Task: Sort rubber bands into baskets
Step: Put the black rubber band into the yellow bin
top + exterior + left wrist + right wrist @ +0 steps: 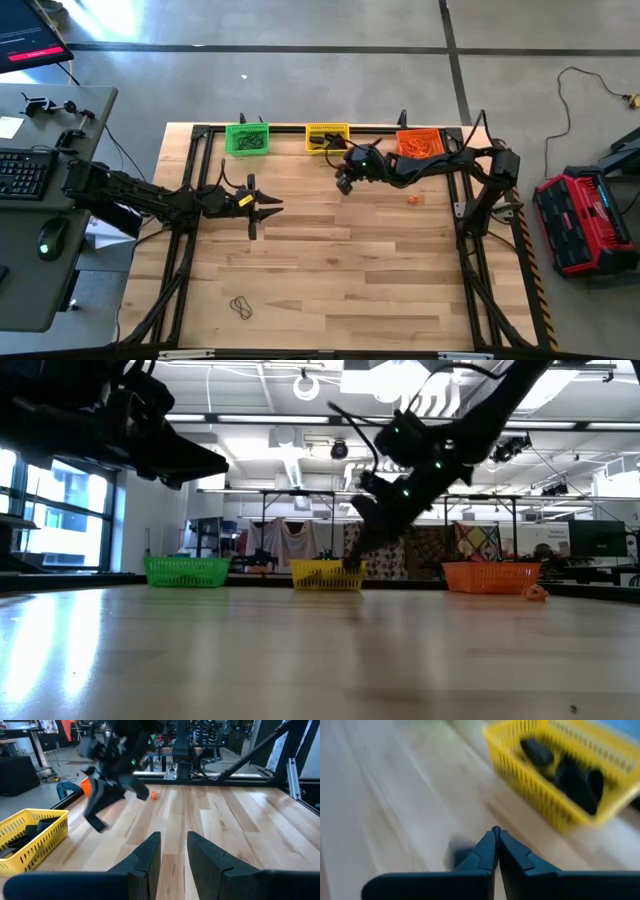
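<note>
High view first: I am watching the right gripper (344, 184) hanging just in front of the yellow basket (326, 136), its fingers pressed together on nothing I can see. I am seeing the left gripper (266, 210) waiting over the middle of the surface (340, 270), fingers slightly parted and empty. Dark solid pieces (567, 772) are lying in the yellow basket, with the green basket (247, 138) and orange basket (420, 142) flanking it. One orange band (414, 199) is sitting near the orange basket, and a dark band (240, 308) is lying well apart at the near edge.
</note>
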Robot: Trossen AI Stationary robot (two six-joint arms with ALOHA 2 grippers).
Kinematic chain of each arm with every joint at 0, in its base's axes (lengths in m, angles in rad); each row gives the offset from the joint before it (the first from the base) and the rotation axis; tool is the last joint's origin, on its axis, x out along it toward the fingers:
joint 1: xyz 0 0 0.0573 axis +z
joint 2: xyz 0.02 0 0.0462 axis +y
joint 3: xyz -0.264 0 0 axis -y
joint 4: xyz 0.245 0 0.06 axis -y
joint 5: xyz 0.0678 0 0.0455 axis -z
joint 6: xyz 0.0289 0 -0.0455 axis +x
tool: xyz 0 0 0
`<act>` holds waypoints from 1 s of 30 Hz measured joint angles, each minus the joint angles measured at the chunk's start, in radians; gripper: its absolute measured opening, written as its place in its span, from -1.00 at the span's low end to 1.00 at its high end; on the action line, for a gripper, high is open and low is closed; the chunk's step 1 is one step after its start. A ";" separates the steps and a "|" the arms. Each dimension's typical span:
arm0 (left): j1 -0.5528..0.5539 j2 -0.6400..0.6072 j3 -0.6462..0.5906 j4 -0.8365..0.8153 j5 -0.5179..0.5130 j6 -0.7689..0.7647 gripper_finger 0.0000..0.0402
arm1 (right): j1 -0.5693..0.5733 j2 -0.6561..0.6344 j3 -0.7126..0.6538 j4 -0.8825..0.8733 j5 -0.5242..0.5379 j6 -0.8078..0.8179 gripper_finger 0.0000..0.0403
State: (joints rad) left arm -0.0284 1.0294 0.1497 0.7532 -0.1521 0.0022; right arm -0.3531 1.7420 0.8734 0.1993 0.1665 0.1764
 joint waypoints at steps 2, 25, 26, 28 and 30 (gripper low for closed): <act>0.000 0.000 0.000 0.000 0.000 -0.001 -0.57 | 0.000 0.000 0.046 0.000 0.009 -0.006 -0.98; 0.002 0.000 -0.001 0.000 -0.015 0.028 -0.57 | -0.171 0.344 0.687 -0.458 0.038 -0.046 -1.00; 0.002 0.000 -0.001 0.000 -0.016 0.028 -0.57 | -0.182 0.352 0.707 -0.480 0.035 -0.046 -1.00; 0.002 0.000 -0.001 0.000 -0.016 0.028 -0.57 | -0.204 0.368 0.734 -0.508 0.022 -0.039 -1.00; 0.002 0.000 -0.001 0.000 -0.016 0.028 -0.57 | -0.224 0.382 0.739 -0.524 -0.008 -0.022 -1.00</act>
State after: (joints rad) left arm -0.0265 1.0294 0.1490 0.7530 -0.1677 0.0299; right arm -0.5773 2.1235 1.6127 -0.3244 0.1588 0.1544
